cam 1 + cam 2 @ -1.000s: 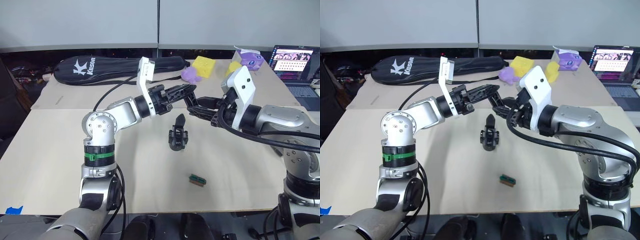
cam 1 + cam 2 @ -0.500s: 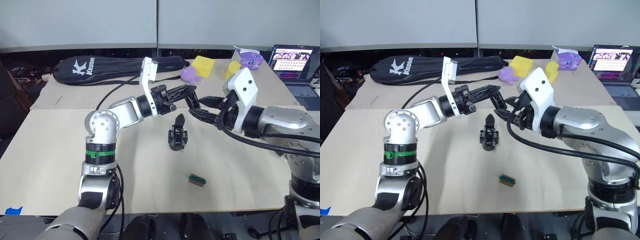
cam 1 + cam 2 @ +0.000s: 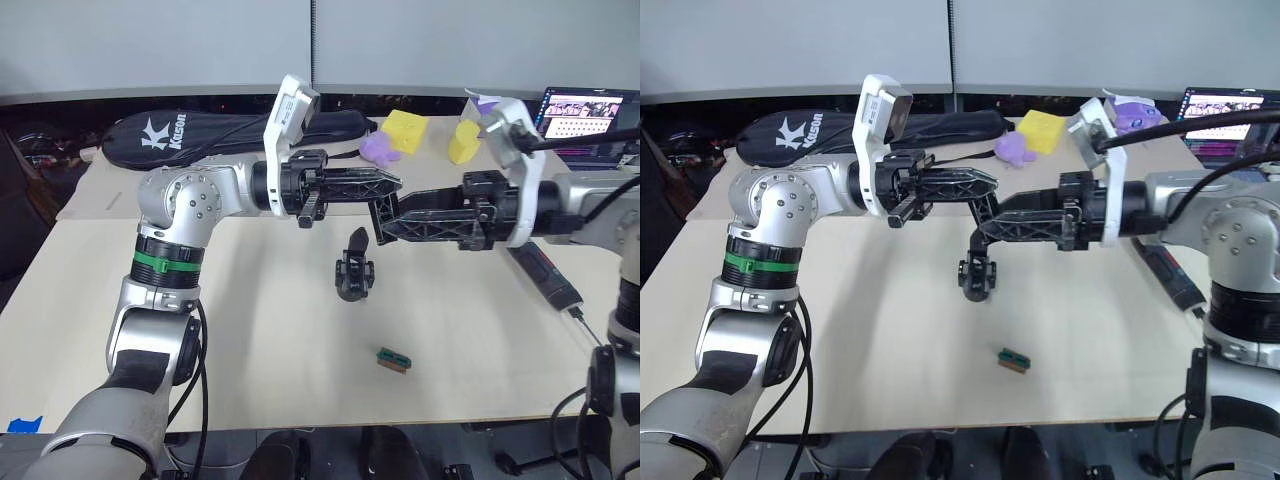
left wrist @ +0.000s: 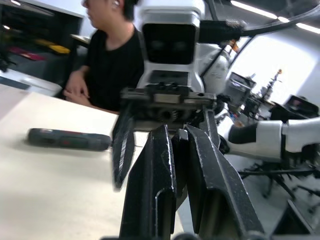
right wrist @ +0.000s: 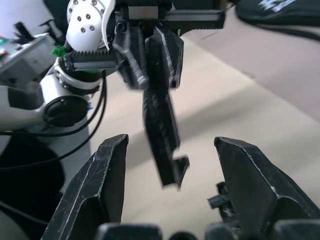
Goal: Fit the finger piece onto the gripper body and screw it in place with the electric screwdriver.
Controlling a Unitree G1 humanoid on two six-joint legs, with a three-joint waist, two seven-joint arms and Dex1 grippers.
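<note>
Here the gripper body stands upright on the table, with the left gripper clenched on the finger piece above it, the right gripper spread open alongside, and the electric screwdriver lying well off to its right.

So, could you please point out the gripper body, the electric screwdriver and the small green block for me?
gripper body (image 3: 355, 275): left eye view, on its black lower assembly.
electric screwdriver (image 3: 545, 273): left eye view, on the black barrel lying on the table.
small green block (image 3: 394, 360): left eye view, on its top face.
</note>
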